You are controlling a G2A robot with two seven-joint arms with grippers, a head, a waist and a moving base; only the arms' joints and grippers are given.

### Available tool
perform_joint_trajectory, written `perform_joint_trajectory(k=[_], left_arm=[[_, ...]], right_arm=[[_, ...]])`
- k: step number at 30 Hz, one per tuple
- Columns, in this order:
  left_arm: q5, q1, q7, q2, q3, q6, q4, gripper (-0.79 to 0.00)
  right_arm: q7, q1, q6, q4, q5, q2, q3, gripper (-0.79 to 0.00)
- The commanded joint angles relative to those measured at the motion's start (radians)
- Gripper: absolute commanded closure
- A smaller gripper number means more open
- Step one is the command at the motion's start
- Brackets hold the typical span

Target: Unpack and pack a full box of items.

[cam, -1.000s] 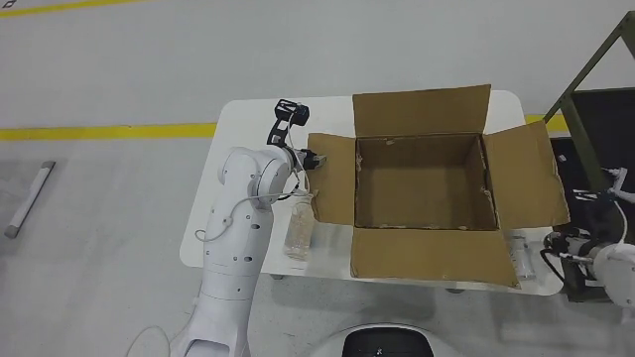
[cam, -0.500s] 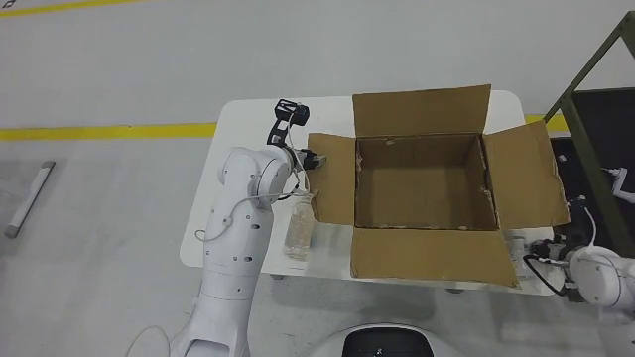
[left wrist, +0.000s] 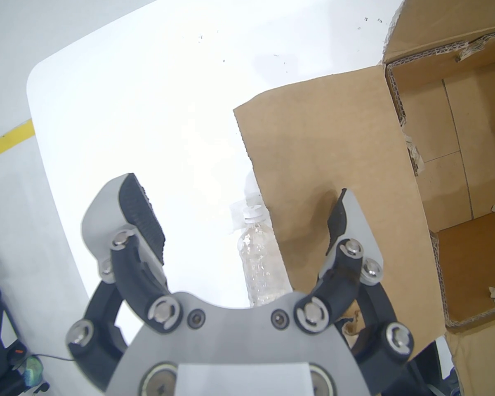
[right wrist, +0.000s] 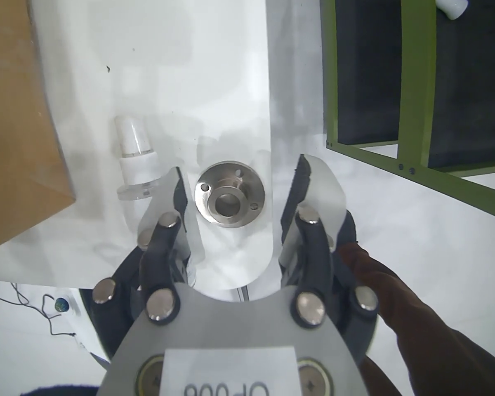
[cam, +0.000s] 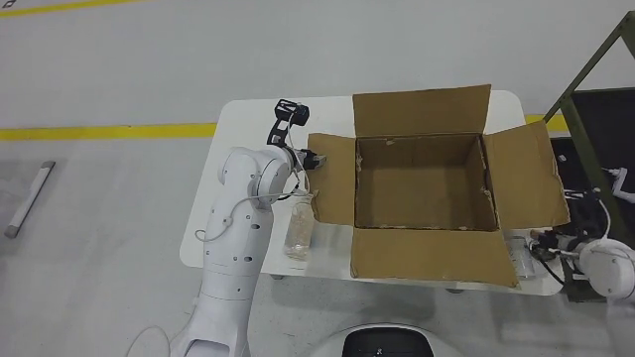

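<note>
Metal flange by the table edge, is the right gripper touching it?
Apart. The right wrist view shows bare table on both sides of the metal flange, between it and the open right gripper.

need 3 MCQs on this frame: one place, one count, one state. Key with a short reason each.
1. The bottle lies:
A) inside the box
B) on the table, by a box flap
C) in the left gripper

2. Box flaps folded out:
A) two
B) three
C) four

3. The right gripper is:
A) open
B) shut on the flange
C) shut on nothing

Key:
1 B: the bottle is on its side on the table at the flap's edge, and the left gripper is open with nothing in it.
2 C: the top view shows a flap spread on each of the box's four sides.
3 A: its jaws stand apart, one on either side of the flange, not touching it.
</note>
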Motion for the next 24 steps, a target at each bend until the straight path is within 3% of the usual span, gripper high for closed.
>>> perform_joint_trajectory(k=[1, 5, 8, 10, 12, 13, 14, 15, 20, 24], left_arm=[[0.0, 0.0, 0.0, 0.0, 0.0, 0.0, 0.0, -0.785], [0.0, 0.0, 0.0, 0.0, 0.0, 0.0, 0.0, -0.785], [0.0, 0.0, 0.0, 0.0, 0.0, 0.0, 0.0, -0.785], [0.0, 0.0, 0.0, 0.0, 0.0, 0.0, 0.0, -0.785], [0.0, 0.0, 0.0, 0.0, 0.0, 0.0, 0.0, -0.785], [0.0, 0.0, 0.0, 0.0, 0.0, 0.0, 0.0, -0.785], [0.0, 0.0, 0.0, 0.0, 0.0, 0.0, 0.0, -0.785], [0.0, 0.0, 0.0, 0.0, 0.0, 0.0, 0.0, -0.785], [0.0, 0.0, 0.0, 0.0, 0.0, 0.0, 0.0, -0.785], [0.0, 0.0, 0.0, 0.0, 0.0, 0.0, 0.0, -0.785]], right_arm=[[-0.001, 0.008, 0.009, -0.018, 0.035, 0.002, 0.033, -0.785], [-0.006, 0.026, 0.027, -0.052, 0.116, 0.007, 0.107, -0.779], [-0.015, 0.053, 0.057, -0.099, 0.147, 0.012, 0.169, -0.668], [-0.108, 0.096, 0.085, -0.162, 0.173, 0.017, 0.238, -0.517], [-0.19, 0.098, 0.075, -0.178, 0.169, 0.018, 0.262, -0.529], [-0.227, 0.113, 0.086, -0.188, 0.171, 0.018, 0.267, -0.36], [-0.252, 0.127, 0.094, -0.189, 0.192, 0.018, 0.262, -0.292], [-0.268, 0.136, 0.088, -0.194, 0.198, 0.018, 0.255, -0.018], [-0.355, 0.208, 0.038, -0.178, 0.329, 0.013, 0.138, 0.0], [-0.379, 0.23, 0.007, -0.151, 0.311, 0.01, 0.002, 0.0]])
